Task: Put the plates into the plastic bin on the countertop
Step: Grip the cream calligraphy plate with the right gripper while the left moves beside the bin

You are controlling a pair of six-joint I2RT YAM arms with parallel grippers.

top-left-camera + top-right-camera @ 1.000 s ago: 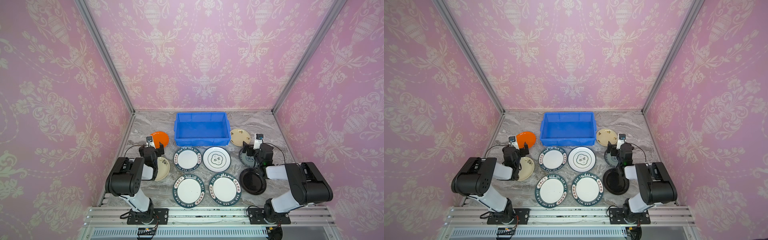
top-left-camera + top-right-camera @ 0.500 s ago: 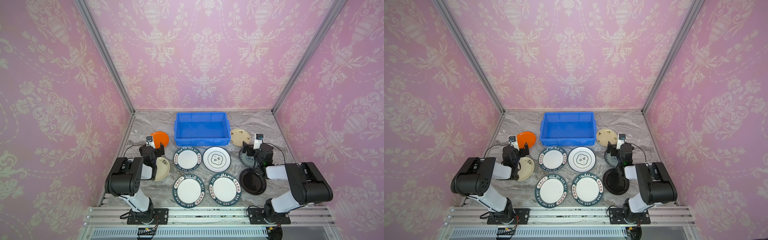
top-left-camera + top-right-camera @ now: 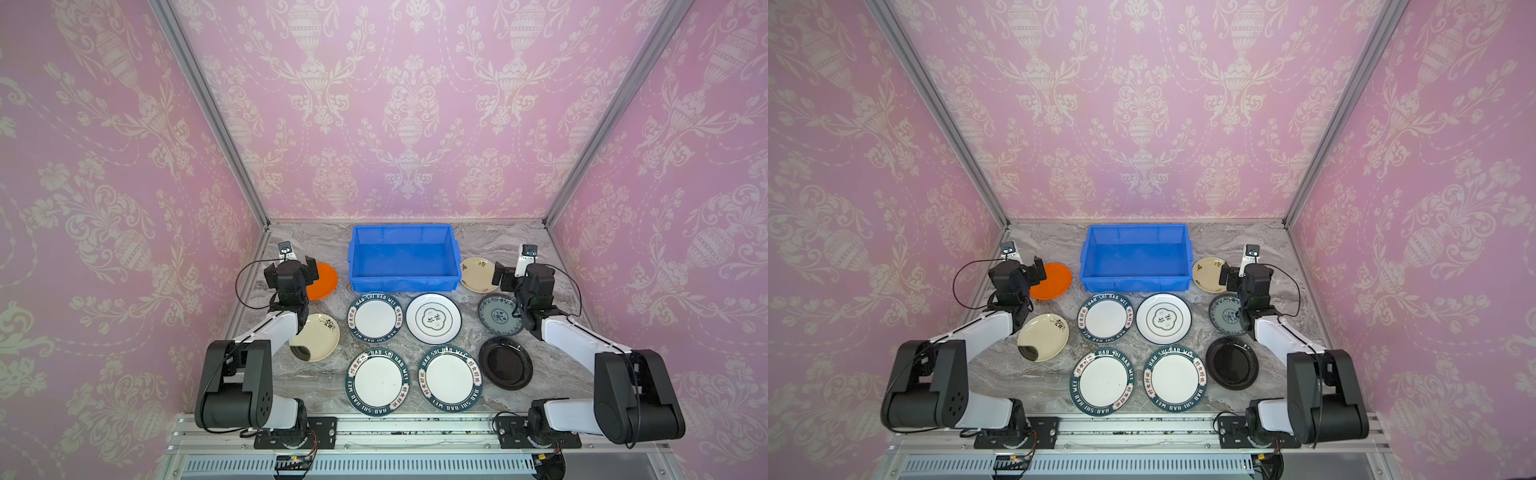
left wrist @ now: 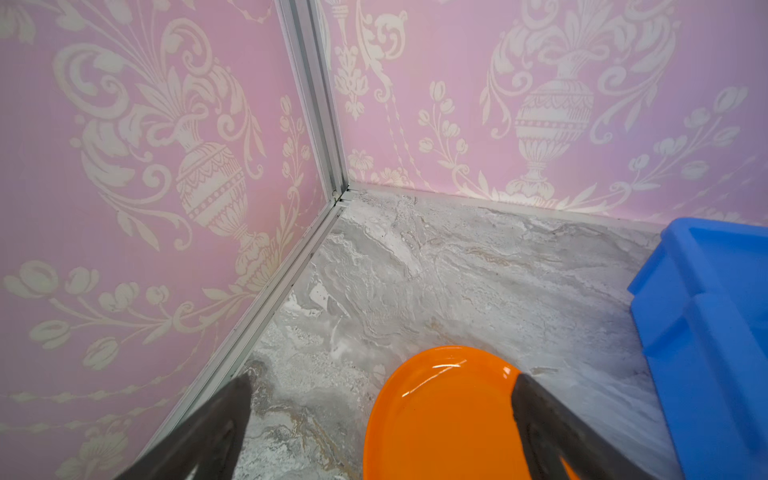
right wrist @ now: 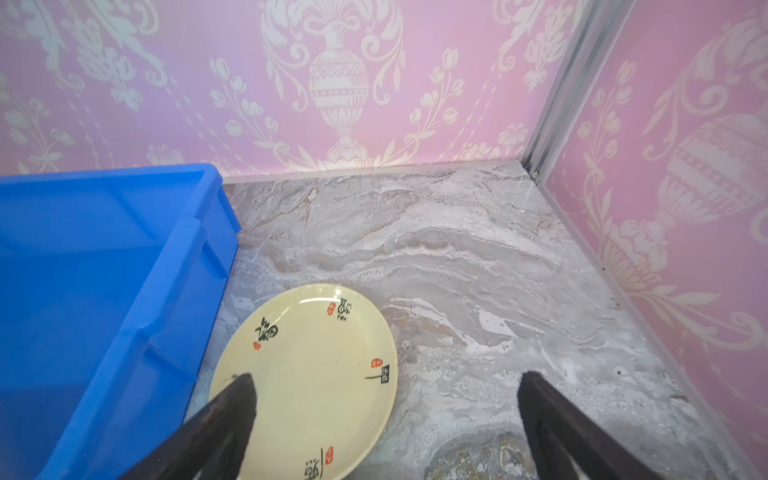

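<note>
The blue plastic bin (image 3: 405, 284) stands with nothing in it at the back of the countertop (image 3: 498, 245). Plates lie flat round it: orange (image 3: 326, 282), two cream floral (image 3: 318, 338) (image 3: 477, 274), three with teal lettered rims (image 3: 375, 318) (image 3: 377, 381) (image 3: 451, 377), one with a centre emblem (image 3: 433, 318), blue-patterned (image 3: 498, 314), black (image 3: 505, 362). My left gripper (image 4: 383, 378) hangs open over the orange plate's (image 4: 440, 415) near edge. My right gripper (image 5: 385, 375) is open above the far cream plate's (image 5: 307, 374) edge. Neither holds anything.
Pink patterned walls close in the back and both sides, with metal corner posts (image 3: 266, 222) (image 3: 546, 222). A metal rail (image 3: 395, 428) carrying both arm bases runs along the front edge. The bin's side wall (image 4: 706, 332) lies close beside the orange plate.
</note>
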